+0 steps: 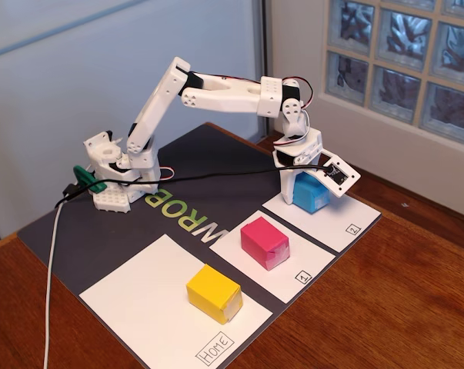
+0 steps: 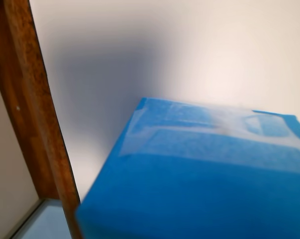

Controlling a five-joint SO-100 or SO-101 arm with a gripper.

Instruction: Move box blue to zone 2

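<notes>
My pincer (image 1: pixel 302 174) hangs directly over the box blue (image 1: pixel 312 192), low enough that my white wrist housing covers the block's top in the fixed view, and I cannot tell from either picture how wide my fingers stand or whether they press on the block's sides. The box blue sits on zone 2 (image 1: pixel 341 221), toward that sheet's far end, with the boxed "2" at the sheet's near corner left bare. In the wrist view the box blue (image 2: pixel 199 179) fills the lower right, its glossy taped end turned up toward my camera, with the white paper of zone 2 (image 2: pixel 154 45) spreading beyond it; a strip of the wooden table (image 2: pixel 33 99) runs down the left edge of that view. Taking zone 2 as my mark in the fixed view: the sheet marked "1" (image 1: pixel 308 257) lies just to its left, and on that sheet stands the pink block (image 1: pixel 265 242). Farther left of zone 2 lies the larger sheet marked "Home" (image 1: pixel 139 288), carrying the yellow block (image 1: pixel 214 294) near its right side. All three sheets rest on a dark mat (image 1: pixel 85 231) on the wooden table (image 1: pixel 401 307). My base (image 1: pixel 120 181) stands on the mat well to the left of zone 2 and farther back, with a black cable (image 1: pixel 216 177) running from it toward my wrist.
</notes>
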